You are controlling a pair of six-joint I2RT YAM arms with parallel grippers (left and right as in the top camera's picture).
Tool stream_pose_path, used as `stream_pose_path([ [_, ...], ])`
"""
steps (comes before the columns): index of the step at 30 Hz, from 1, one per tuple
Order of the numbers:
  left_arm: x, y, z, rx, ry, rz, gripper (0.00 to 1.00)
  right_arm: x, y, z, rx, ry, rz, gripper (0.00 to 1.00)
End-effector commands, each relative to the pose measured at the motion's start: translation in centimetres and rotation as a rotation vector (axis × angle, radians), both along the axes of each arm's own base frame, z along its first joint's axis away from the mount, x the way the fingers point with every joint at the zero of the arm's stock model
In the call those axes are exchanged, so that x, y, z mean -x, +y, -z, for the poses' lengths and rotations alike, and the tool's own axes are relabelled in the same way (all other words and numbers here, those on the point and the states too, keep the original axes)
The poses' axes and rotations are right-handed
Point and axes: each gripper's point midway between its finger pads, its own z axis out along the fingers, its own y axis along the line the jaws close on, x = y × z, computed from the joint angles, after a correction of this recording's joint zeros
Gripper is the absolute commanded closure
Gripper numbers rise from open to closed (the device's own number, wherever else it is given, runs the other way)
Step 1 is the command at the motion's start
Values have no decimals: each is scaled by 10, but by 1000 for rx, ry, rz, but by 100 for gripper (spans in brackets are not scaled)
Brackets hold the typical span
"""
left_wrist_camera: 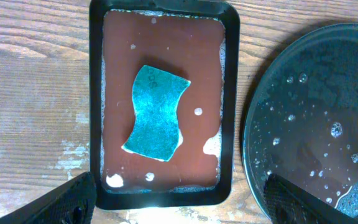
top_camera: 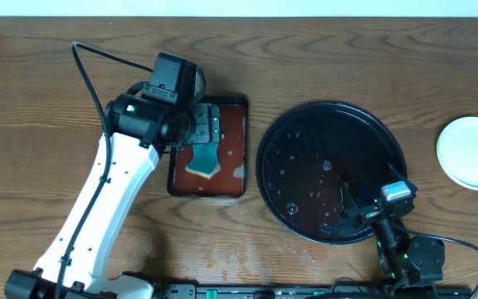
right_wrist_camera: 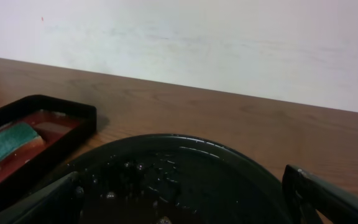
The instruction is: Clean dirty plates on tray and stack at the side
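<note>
The left claw (left_wrist_camera: pixel 179 180) hangs wide open over the green sponge (left_wrist_camera: pixel 157 112), which lies in the small brown tray (left_wrist_camera: pixel 120 74), and it grips nothing. The right claw (right_wrist_camera: pixel 180 174) is spread wide and empty above the wet black tray (top_camera: pixel 305 141). A white plate (top_camera: pixel 471 152) sits on the table to that tray's right, apart from it.

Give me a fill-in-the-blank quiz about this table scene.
The teal ____ lies in the rectangular tray.
The round black tray holds droplets but no ____.
In the overhead view, the white plate sits ____ of the black tray.
The left gripper and right gripper are both ____.
Missing: sponge; plates; right; open.
</note>
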Motion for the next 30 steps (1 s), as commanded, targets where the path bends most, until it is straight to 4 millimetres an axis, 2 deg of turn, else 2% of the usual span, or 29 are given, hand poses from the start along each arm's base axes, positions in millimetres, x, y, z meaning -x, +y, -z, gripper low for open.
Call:
stream_pose_path([
  [1,-4,-1,-10,8,-28,-3,13,-1,-3,1,13,-3,16,1],
  [7,-2,-1,-11,8,-30,1,13,-1,-3,1,12,-2,16,1],
  [9,-3,9,-16,-46,-77,0,14,-1,-3,1,12,-2,16,1],
  [16,-7,44,-58,-41,-407,-120,13,-1,-3,1,13,-3,16,1],
  [20,10,75,-68,26,-563,-205,13,-1,-3,1,12,-2,16,1],
  [24,29,104,-65,77,-721,-281,13,-1,-3,1,12,-2,16,1],
  [30,63,124,-41,103,-934,-334,13,-1,-3,1,12,-2,16,1],
])
